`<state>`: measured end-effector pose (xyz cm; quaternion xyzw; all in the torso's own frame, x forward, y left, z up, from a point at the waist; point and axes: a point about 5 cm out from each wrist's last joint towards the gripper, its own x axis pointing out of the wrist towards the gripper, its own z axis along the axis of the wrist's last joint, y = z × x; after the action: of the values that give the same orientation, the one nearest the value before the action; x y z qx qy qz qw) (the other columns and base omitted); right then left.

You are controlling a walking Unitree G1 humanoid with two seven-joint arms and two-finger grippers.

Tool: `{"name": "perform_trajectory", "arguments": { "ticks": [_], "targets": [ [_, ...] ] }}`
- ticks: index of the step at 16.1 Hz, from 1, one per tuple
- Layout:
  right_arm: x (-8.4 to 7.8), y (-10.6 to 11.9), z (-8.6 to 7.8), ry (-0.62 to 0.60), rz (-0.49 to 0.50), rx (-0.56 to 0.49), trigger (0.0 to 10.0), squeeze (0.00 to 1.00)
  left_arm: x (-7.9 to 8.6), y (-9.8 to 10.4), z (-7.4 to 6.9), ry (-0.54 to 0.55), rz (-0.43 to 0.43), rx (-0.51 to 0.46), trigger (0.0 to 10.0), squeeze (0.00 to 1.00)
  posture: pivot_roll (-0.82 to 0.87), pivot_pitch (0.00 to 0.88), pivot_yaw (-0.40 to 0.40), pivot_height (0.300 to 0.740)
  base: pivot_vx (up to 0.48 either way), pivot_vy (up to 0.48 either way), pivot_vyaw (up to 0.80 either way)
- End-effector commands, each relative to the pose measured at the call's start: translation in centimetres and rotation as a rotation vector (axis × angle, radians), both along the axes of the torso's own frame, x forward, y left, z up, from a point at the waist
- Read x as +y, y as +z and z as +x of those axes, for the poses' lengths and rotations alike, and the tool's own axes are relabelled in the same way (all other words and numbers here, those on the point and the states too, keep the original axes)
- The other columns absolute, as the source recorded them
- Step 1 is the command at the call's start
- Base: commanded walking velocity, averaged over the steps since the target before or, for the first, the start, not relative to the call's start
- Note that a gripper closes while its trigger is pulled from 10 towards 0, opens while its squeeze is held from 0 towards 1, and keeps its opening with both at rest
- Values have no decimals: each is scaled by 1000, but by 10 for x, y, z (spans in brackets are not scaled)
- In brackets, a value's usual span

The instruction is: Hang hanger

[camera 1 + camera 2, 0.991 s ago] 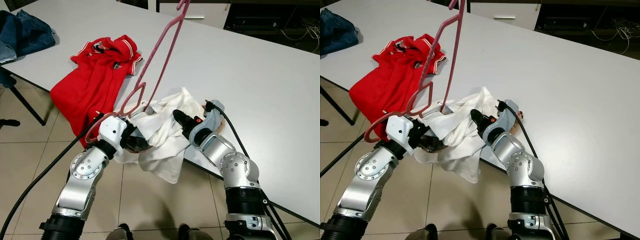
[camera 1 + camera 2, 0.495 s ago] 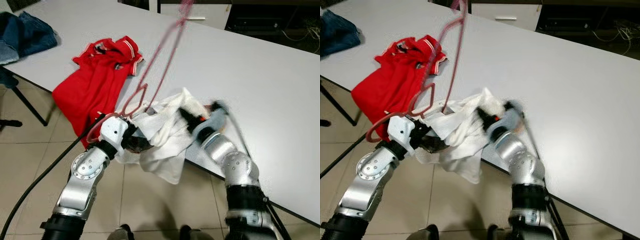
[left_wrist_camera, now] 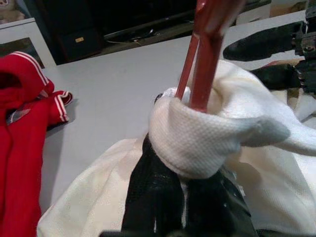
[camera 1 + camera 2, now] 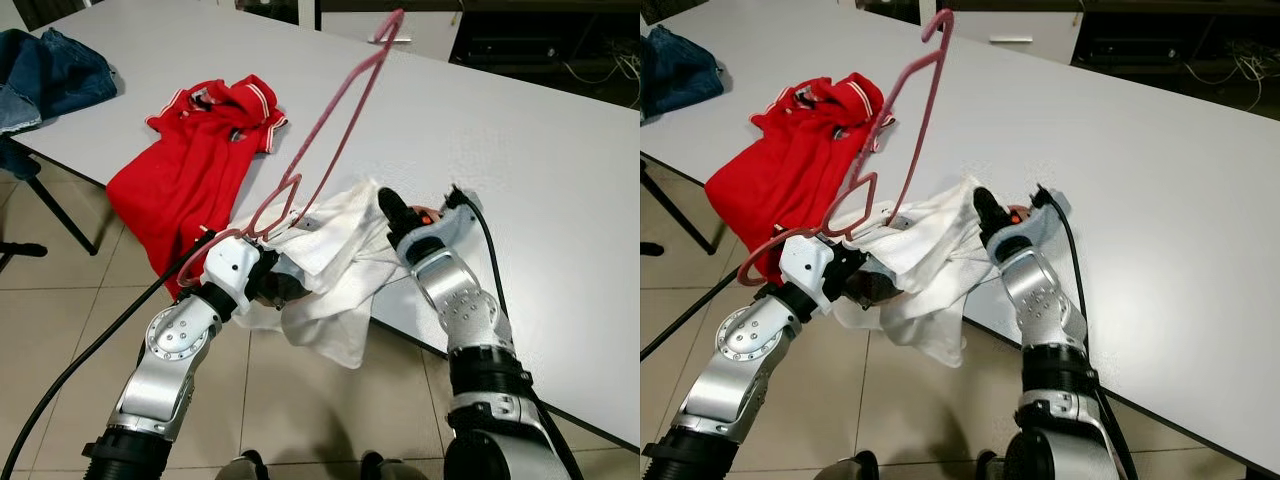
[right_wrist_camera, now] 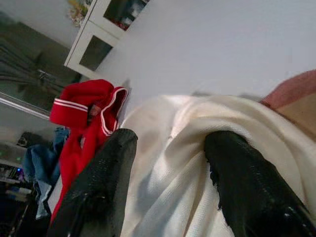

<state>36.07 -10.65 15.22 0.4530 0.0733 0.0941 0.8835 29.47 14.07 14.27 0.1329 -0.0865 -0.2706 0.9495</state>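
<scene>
Left end effector clamped on pink hanger and white shirt; right end effector spread over shirt.

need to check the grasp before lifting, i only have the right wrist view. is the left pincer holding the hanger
Observer: Yes. The left pincer is shut on the pink hanger together with a fold of the white shirt.
Operator: where does the hook point
Observer: Up and away from the robot, over the white table.
Operator: what else is on the table
Observer: A red polo shirt at the near edge, and blue jeans at the far left corner.
</scene>
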Motion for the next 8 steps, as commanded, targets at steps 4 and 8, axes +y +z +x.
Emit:
{"name": "perform_trajectory", "arguments": {
  "ticks": [4,8],
  "targets": [
    [2,9,4,1,12,-40,10000,902,8,-29,-7,25,44,135,10000,0,92,165,17,740,0,0,0],
    [6,16,6,30,-98,-72,10000,431,5,-30,-7,16,46,136,10000,0,89,167,18,740,0,0,0]
  ]
}}
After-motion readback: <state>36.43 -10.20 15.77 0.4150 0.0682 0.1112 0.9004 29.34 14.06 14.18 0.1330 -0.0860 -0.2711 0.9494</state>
